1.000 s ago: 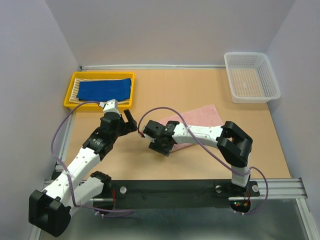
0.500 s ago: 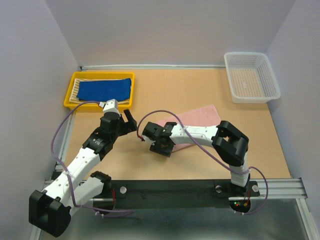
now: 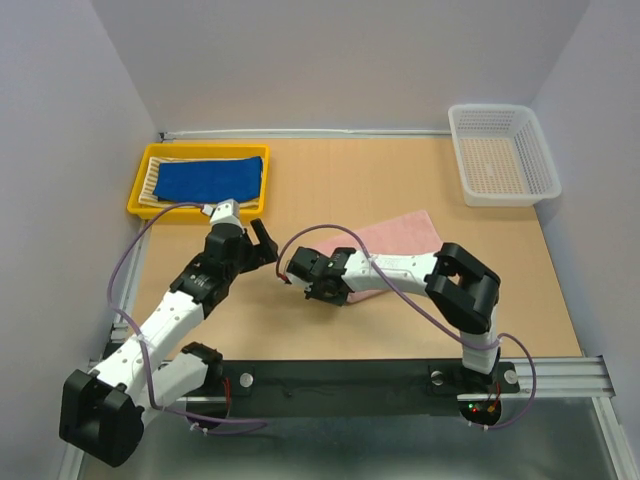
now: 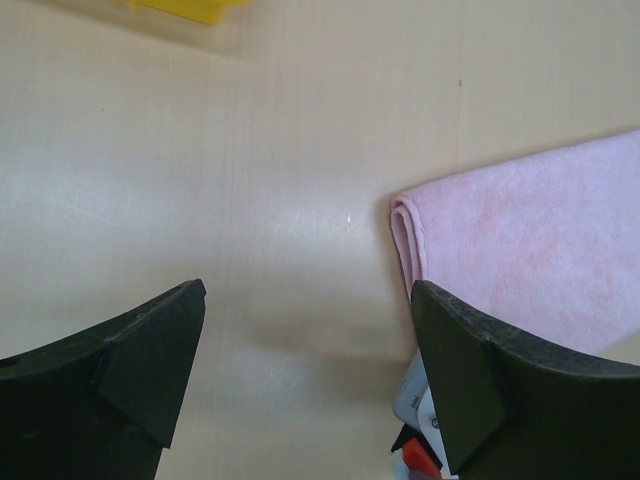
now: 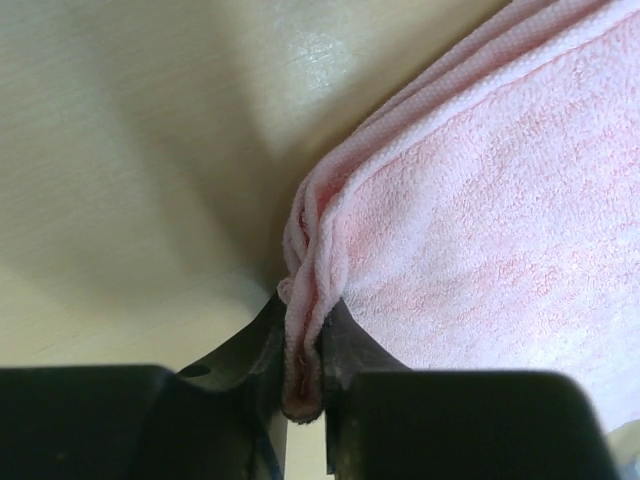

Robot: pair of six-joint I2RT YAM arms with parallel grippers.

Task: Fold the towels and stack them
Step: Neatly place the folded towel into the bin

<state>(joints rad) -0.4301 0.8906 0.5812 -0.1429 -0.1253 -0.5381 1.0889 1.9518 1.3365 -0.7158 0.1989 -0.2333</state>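
Note:
A folded pale pink towel lies slanted in the middle of the table. My right gripper is at its near left corner, and the wrist view shows it shut on the bunched layers of the pink towel. My left gripper hovers just left of that corner, open and empty over bare table, with the pink towel's folded edge to its right. The blue towel lies flat on the striped towel in the tray.
The yellow tray that holds the two towels sits at the back left. A white mesh basket stands at the back right. White walls close in the table on three sides.
My right gripper has closed on the pink towel's corner and moved a little lower. The left arm has barely moved and stays open.

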